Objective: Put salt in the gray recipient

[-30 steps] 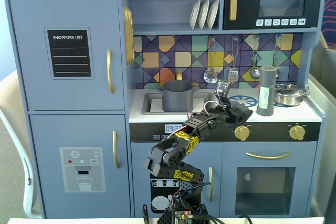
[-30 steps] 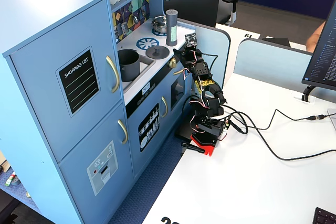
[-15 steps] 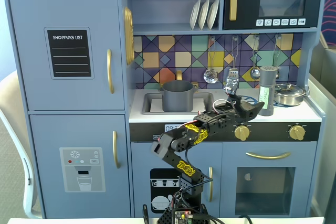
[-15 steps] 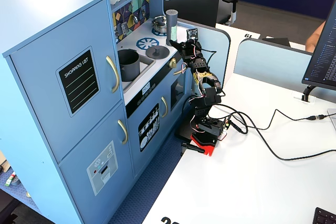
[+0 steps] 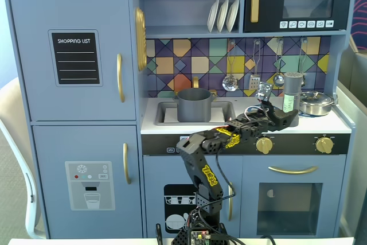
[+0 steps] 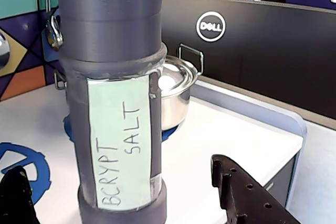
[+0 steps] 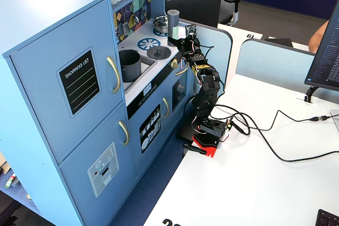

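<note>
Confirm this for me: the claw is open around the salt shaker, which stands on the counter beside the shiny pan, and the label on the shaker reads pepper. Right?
Not quite. The label on the salt shaker reads "SALT", not pepper; the wrist view shows the handwriting plainly. The rest holds: the claw is open with a finger on either side of the shaker, which stands upright on the counter beside the shiny pan.

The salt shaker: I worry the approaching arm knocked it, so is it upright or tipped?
Upright. The salt shaker stands on its base on the white counter, sides vertical, between the open gripper fingers.
</note>
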Controlling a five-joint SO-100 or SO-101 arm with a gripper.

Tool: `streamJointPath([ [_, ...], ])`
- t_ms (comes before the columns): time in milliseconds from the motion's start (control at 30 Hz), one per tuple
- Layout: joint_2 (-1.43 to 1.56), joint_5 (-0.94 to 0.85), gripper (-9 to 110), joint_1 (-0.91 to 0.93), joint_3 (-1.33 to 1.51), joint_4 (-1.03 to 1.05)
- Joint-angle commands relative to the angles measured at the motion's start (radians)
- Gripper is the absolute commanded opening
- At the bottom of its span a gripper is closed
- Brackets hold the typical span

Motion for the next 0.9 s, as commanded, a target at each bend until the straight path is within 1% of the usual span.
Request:
streamJointPath([
  [0, -0.063, 0.025, 49, 0.002, -0.129, -0.031],
  [400, -0.299, 0.029, 47, -0.038, -0.334, -0.061],
  [867, -0.449, 0.012, 46, -0.058, -0.497, -0.061],
])
